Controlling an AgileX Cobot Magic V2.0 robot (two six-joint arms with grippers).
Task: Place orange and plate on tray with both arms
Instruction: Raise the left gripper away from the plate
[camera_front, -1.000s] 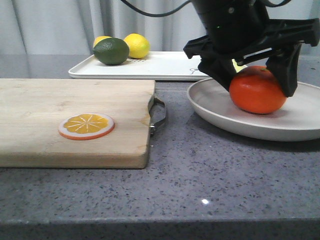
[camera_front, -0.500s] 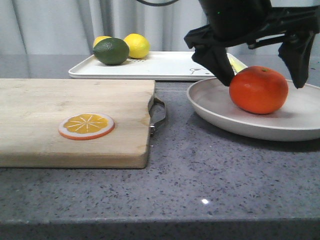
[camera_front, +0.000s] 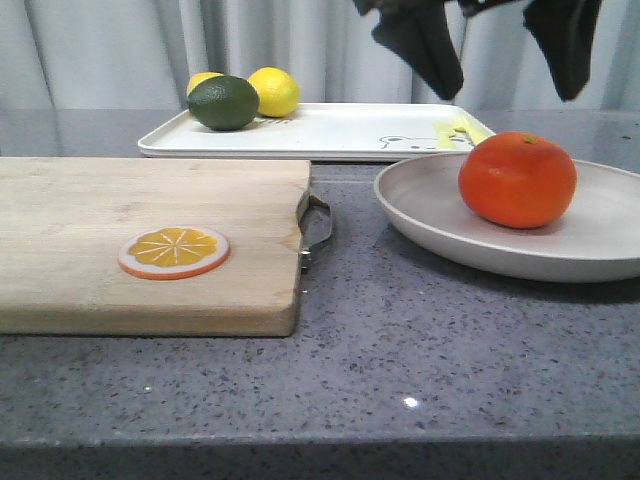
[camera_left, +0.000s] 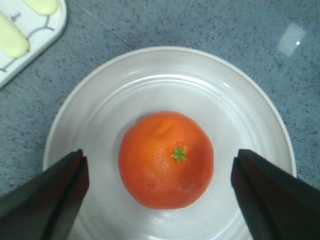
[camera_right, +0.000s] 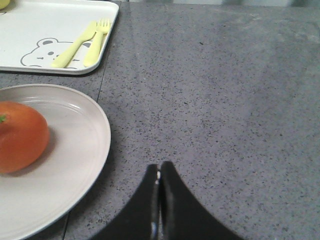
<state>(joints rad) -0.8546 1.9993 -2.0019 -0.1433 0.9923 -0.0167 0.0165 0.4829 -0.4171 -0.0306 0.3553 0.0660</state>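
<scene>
The orange rests in the beige plate at the right of the table, stem dimple up. My left gripper hangs open above it, touching nothing. In the left wrist view, the left gripper has a dark finger on either side of the orange, well apart from it, over the plate. The white tray lies behind the plate. My right gripper is shut and empty over bare table beside the plate. The front view does not show it.
A wooden cutting board with a metal handle fills the left side. An orange slice lies on it. An avocado and lemons sit on the tray's far left. Yellow cutlery marks show near the tray's corner.
The left gripper opened off the orange and rose straight up, well above it. The orange stayed in the plate.
</scene>
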